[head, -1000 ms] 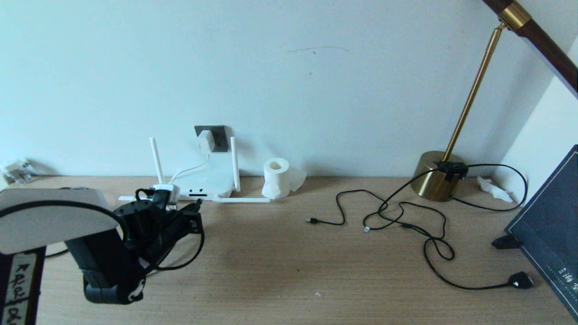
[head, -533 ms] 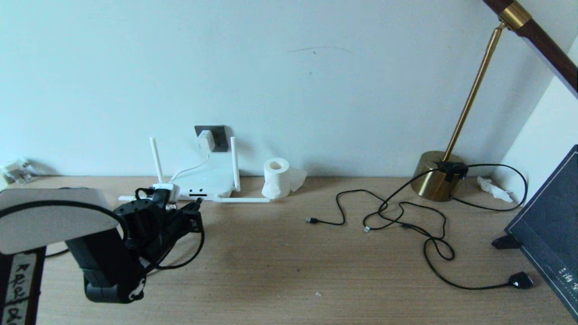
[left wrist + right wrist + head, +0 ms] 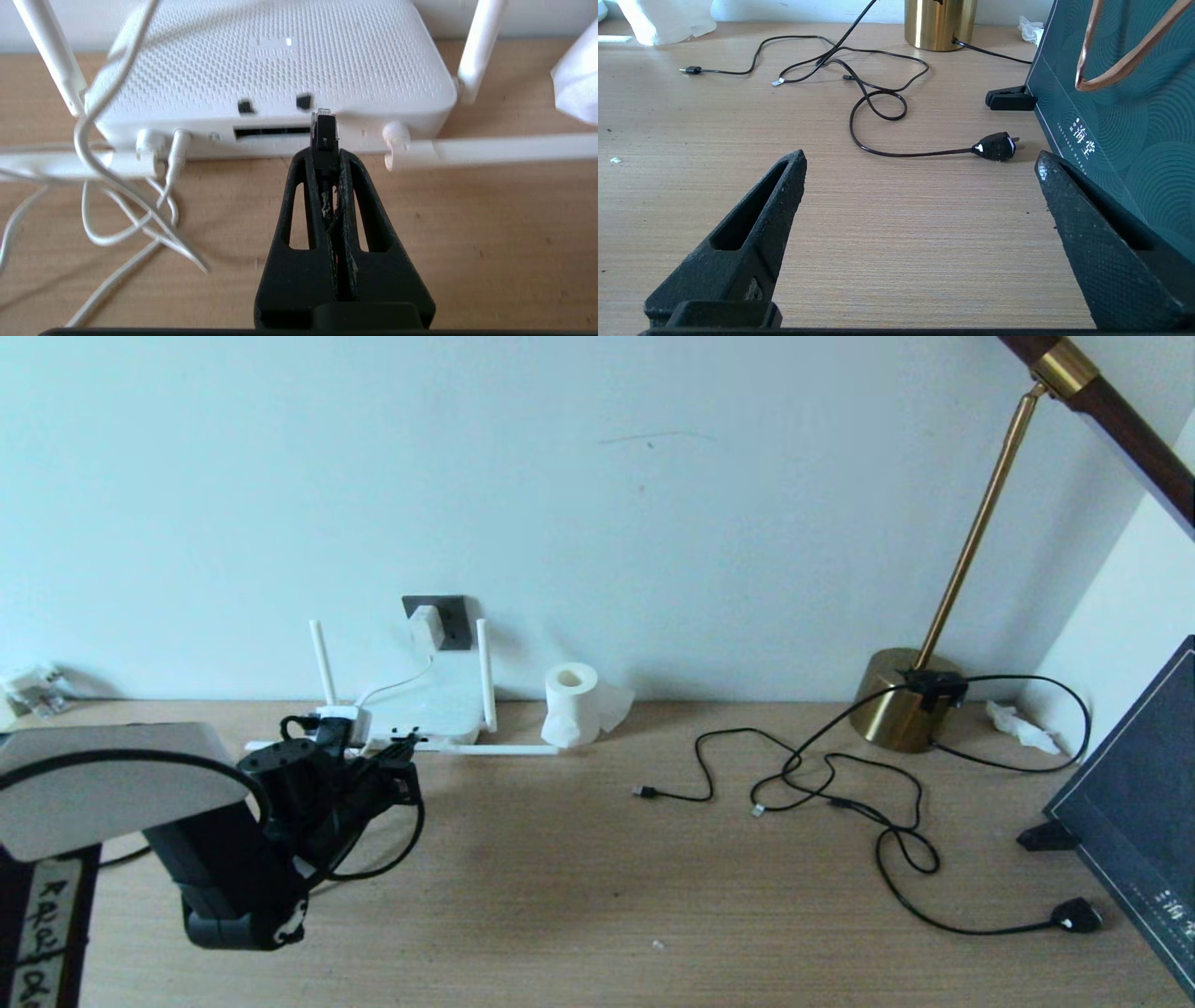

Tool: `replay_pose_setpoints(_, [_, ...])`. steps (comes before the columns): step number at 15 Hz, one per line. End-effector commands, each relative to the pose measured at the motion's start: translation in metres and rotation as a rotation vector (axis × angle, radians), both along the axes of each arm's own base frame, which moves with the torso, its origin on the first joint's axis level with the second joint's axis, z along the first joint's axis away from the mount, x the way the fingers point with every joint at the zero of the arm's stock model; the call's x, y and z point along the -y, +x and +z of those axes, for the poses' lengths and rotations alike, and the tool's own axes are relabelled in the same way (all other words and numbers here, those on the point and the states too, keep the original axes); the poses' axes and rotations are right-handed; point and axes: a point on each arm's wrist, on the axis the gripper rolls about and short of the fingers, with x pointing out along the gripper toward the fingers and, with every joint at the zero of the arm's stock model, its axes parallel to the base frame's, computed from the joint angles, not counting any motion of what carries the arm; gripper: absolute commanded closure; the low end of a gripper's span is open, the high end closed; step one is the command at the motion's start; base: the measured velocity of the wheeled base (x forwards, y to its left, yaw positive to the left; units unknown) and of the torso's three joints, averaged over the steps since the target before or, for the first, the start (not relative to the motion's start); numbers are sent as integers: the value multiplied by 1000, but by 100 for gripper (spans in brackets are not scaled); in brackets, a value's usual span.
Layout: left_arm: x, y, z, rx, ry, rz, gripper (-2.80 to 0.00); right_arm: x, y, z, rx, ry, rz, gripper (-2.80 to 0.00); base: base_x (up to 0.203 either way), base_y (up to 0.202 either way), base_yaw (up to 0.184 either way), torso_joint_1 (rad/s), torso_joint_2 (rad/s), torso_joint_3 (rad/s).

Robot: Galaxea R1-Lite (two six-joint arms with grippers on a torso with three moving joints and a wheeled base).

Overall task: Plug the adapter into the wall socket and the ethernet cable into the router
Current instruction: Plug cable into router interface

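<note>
The white router [image 3: 425,711] lies against the wall, two antennas up and two flat on the desk. Above it the white adapter [image 3: 427,623] sits in the dark grey wall socket [image 3: 452,621], and its thin cord [image 3: 401,684] drops to the router. My left gripper [image 3: 400,761] is shut on the black plug of the ethernet cable [image 3: 325,133]. In the left wrist view the plug tip meets the router's [image 3: 280,70] front face at the right end of the dark port slot [image 3: 268,132]. The cable's slack loops [image 3: 419,817] beside the arm. My right gripper [image 3: 920,168] is open, well above bare desk.
A toilet-paper roll [image 3: 571,705] stands right of the router. Thin black USB cords [image 3: 709,784] and a lamp cord with a bulky plug [image 3: 997,145] sprawl on the right by the brass lamp base [image 3: 901,709]. A dark bag [image 3: 1125,93] stands at the far right.
The left arm has pushed forward toward the wall, bringing the ethernet plug up to the router's front. The right side is unchanged.
</note>
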Motion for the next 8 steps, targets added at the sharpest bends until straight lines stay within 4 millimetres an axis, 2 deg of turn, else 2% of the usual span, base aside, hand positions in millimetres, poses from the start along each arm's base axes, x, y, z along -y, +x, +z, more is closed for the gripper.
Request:
replay_pose_setpoints(1, [0,3,0,13,-1,0,0,0,0,0,1,0,0,-280,0,0,0,0,0,0])
replay_pose_setpoints(8, [1,11,-4,25,-8,3,0,0,0,0,0,0,0,-280,0,0,0,0,0,0])
